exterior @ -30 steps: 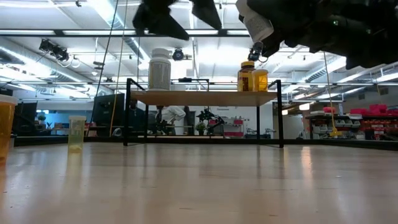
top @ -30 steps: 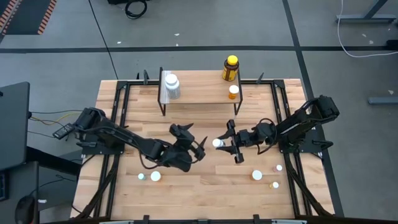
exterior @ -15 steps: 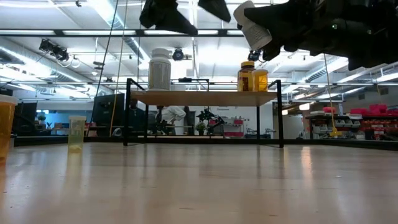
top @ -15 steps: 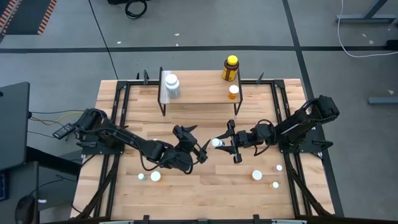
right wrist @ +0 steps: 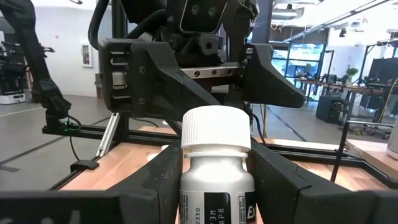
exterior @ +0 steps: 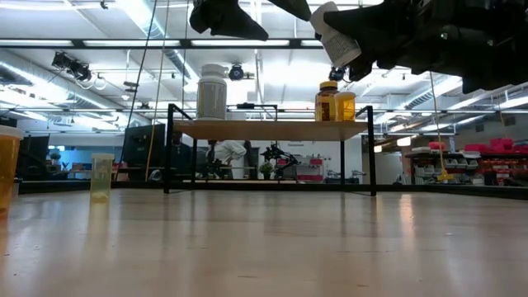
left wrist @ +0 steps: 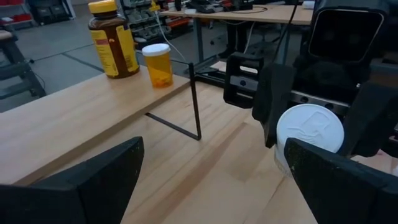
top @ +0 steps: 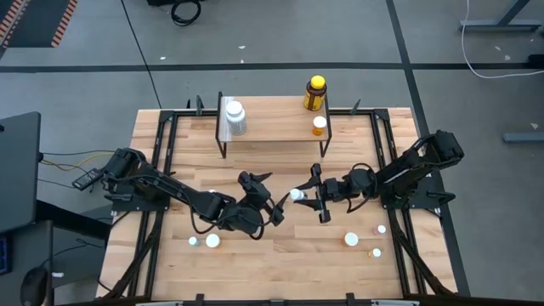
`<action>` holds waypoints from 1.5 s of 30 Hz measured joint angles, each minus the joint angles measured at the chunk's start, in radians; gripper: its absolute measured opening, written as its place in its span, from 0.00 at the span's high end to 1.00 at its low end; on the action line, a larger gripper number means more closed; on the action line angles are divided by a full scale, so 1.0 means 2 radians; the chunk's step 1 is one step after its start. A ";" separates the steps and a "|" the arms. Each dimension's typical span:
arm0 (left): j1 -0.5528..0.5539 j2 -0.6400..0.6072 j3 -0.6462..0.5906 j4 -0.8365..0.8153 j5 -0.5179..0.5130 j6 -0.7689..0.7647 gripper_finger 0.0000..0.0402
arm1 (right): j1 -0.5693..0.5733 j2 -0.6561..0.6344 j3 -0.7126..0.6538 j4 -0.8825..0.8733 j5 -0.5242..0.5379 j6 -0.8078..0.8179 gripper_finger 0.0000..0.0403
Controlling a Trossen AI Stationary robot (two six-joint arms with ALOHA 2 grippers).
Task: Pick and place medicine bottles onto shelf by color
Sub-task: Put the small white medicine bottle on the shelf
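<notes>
My right gripper [top: 304, 196] is shut on a small white bottle with a white cap [top: 295, 195], held high above the table's middle; it also shows in the low view [exterior: 335, 35]. My left gripper [top: 270, 197] is open just left of it, the cap [left wrist: 309, 129] just beyond the tip of one finger, not between the two. On the shelf [top: 272, 129] a larger white bottle [top: 234, 117] stands at the whitish left end. A dark amber yellow-capped bottle [top: 315, 93] and a small orange one [top: 319, 126] stand at the right end. My right gripper pinches the white bottle's body [right wrist: 214, 186] below the cap between its two fingers [right wrist: 163, 177]. The fingers come about level from the table's right and lie along the bottle. The bottle is lifted clear, tilted, with its cap pointing toward my left gripper.
Two small bottles [top: 212, 241] stand on the table at the near left, and three more [top: 351, 240] at the near right. In the low view an orange bottle [exterior: 7, 165] and a pale one [exterior: 101, 175] stand at the left. The shelf's black legs [exterior: 169, 148] rise at the back.
My left gripper, still open, has gone a little toward the table's right, closer to the white bottle's cap. My right gripper has tipped the bottle slightly and keeps it high.
</notes>
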 joint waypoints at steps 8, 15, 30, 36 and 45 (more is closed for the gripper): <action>0.001 0.000 0.000 0.011 -0.001 0.002 0.00 | 0.000 0.000 0.000 0.003 -0.003 0.000 0.58; 0.001 0.000 0.000 0.020 0.000 -0.001 0.00 | 0.000 0.000 0.000 0.002 -0.004 0.000 0.55; 0.001 0.001 0.000 0.020 0.001 -0.002 0.00 | 0.000 0.000 0.001 -0.007 -0.005 0.004 0.55; 0.002 0.001 0.000 0.026 0.001 -0.002 0.00 | 0.000 0.000 0.001 -0.009 -0.006 0.015 0.55; 0.002 0.001 0.000 0.027 0.000 0.001 0.00 | -0.001 0.000 0.001 -0.010 -0.003 0.017 0.57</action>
